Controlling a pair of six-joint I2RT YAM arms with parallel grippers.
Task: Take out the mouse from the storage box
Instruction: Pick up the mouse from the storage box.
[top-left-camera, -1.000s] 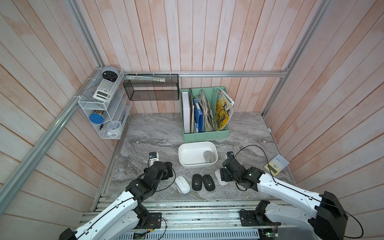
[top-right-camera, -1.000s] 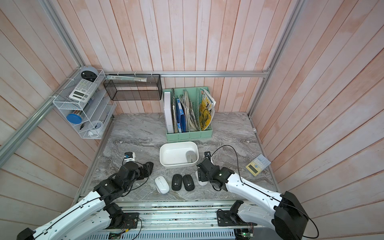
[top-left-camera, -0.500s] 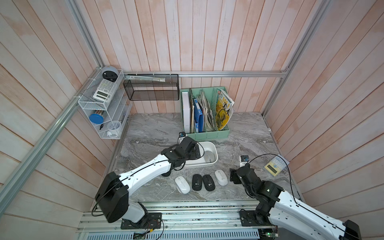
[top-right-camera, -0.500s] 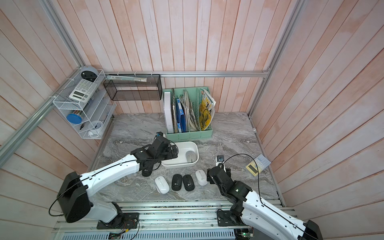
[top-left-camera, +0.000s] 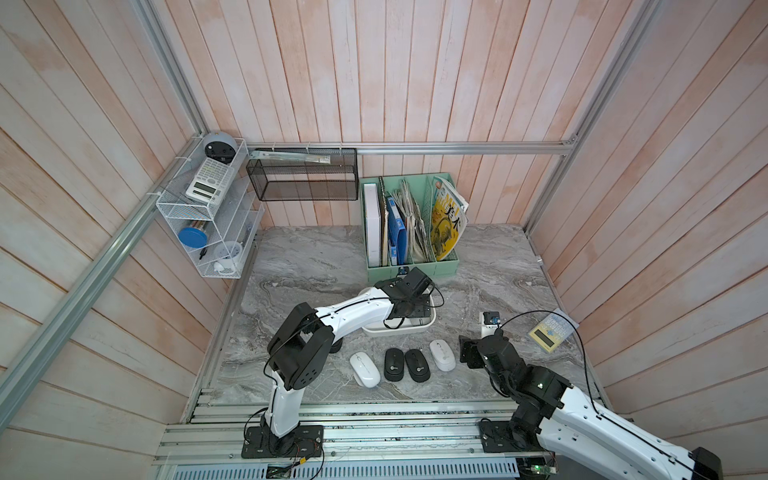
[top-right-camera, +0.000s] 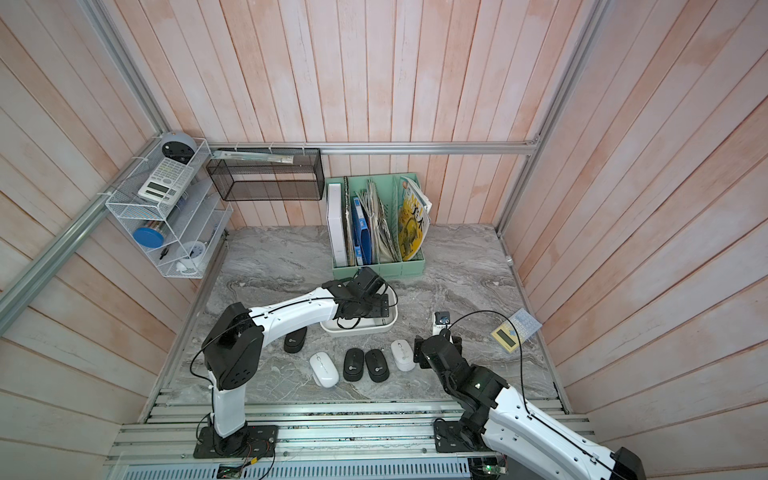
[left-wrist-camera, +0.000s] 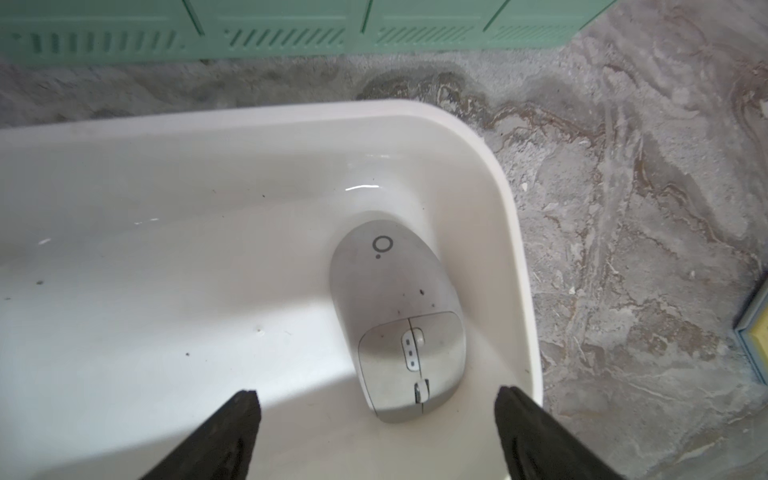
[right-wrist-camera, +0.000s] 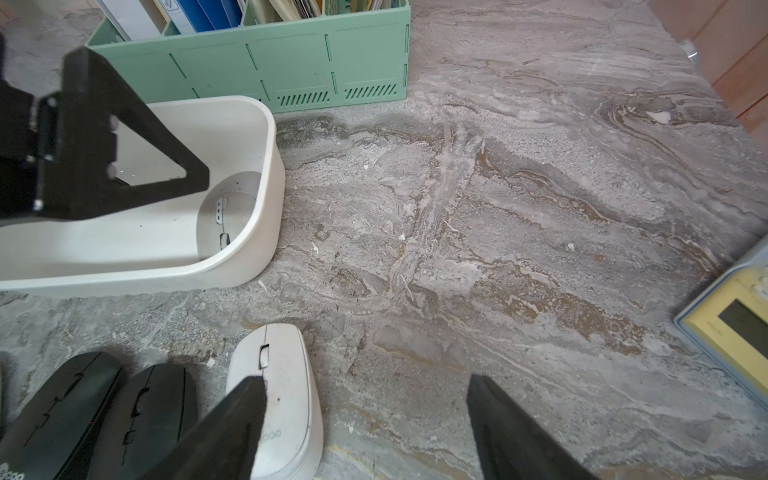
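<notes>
The storage box (top-left-camera: 399, 330) is a shallow white tub in the middle of the table, seen in both top views (top-right-camera: 361, 331). A grey mouse (left-wrist-camera: 399, 316) lies flat at one end of it, close to the wall (right-wrist-camera: 266, 166); the left arm hides it from above. My left gripper (left-wrist-camera: 376, 395) hangs open above the box (left-wrist-camera: 511, 216), its fingertips still some way over the mouse without touching. My right gripper (right-wrist-camera: 368, 384) is open and empty over bare table, just right of a white mouse (right-wrist-camera: 286, 374).
Several mice lie in a row at the front: white (top-left-camera: 365, 369), black (top-left-camera: 394, 364), black (top-left-camera: 417, 365), white (top-left-camera: 442, 354). Another black mouse (top-right-camera: 295, 338) sits under the left arm. A mint-green file organizer (top-left-camera: 411, 266) stands behind the box; a yellow calculator (top-left-camera: 550, 332) lies right.
My left arm has swung from the front left of the table to over the box and is lowering its gripper towards it. My right gripper has drawn back rightward off the white mouse, which stays down.
</notes>
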